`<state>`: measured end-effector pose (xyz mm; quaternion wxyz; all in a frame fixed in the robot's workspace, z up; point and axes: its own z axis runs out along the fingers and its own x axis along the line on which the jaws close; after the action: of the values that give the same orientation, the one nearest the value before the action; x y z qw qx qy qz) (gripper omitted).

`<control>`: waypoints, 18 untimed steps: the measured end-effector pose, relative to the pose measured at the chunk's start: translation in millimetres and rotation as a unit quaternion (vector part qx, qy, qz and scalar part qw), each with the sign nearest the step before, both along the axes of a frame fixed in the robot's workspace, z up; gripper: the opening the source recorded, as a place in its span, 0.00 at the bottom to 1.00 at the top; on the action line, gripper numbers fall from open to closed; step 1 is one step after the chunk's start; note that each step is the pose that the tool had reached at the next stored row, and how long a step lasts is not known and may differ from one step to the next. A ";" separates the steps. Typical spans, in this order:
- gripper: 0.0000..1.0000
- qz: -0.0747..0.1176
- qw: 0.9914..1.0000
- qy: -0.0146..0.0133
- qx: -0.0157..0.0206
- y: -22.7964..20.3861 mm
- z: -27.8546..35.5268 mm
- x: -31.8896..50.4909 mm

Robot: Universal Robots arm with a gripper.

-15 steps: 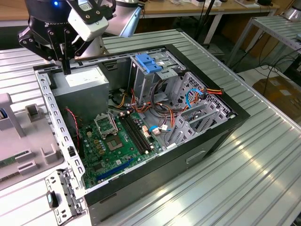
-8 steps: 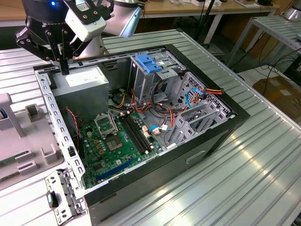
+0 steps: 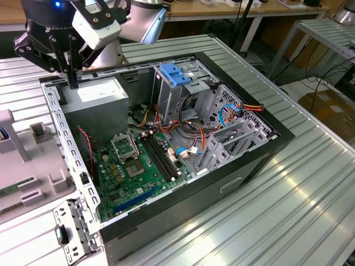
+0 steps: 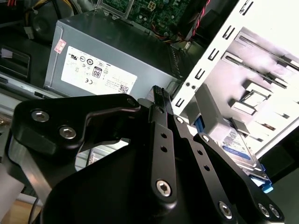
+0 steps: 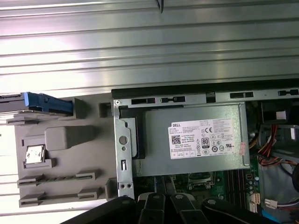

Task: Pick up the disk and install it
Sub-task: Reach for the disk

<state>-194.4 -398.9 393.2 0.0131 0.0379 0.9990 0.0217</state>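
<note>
gripper (image 3: 72,82) hangs over the corner of the pc case (image 3: 244,177), just above the power supply (image 3: 97,105), at the exterior view's left. fingers look closed together, nothing held, not touching anything.

disk (image 5: 44,103) sits outside the case in the grey tray (image 5: 65,161), near the case's perforated metal rail (image 3: 64,133) and well apart from the gripper.

risks, my read:
- the rail stands btw gripper and tray, so a low sideways move could clip it or the power supply.
- closed fingers can't straddle the disk; coming down like this would jam on top and could shove it in its slot.
- in the second wrist view a grey block (image 4: 210,109) of the tray stands right in front of the disk (image 4: 238,145), so approach room is tight and a finger could land on the block.
- gripping by the plastic only could flex it and let the disk tilt or slip.
- at the drive cage under the blue bracket (image 3: 174,75), loose cables (image 3: 208,136) hang close and could snag or block seating. a tilted disk prob binds on the rails.

disk looks: flat, thin, grey metal body w/ a white and blue label, bright blue plastic carrier along the edges, blue tab at the end. smooth faces, likely slippery. it's partly hidden, so can't tell exactly how it's seated.
</note>
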 end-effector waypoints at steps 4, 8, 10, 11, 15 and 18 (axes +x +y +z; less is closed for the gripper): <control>0.11 0.000 1.000 0.000 0.000 0.0 0.0 -4.2; 0.11 0.000 1.000 0.000 0.000 0.0 0.0 -6.8; 0.11 0.000 1.000 0.000 0.000 0.0 0.0 -7.7; 0.11 0.000 1.000 0.000 0.000 0.0 0.0 -8.1; 0.11 0.000 1.000 0.000 0.000 0.0 0.0 -9.9; 0.11 0.000 1.000 0.000 0.000 0.0 0.0 -10.7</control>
<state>-205.1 -398.9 393.2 0.0131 0.0379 0.9990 0.0217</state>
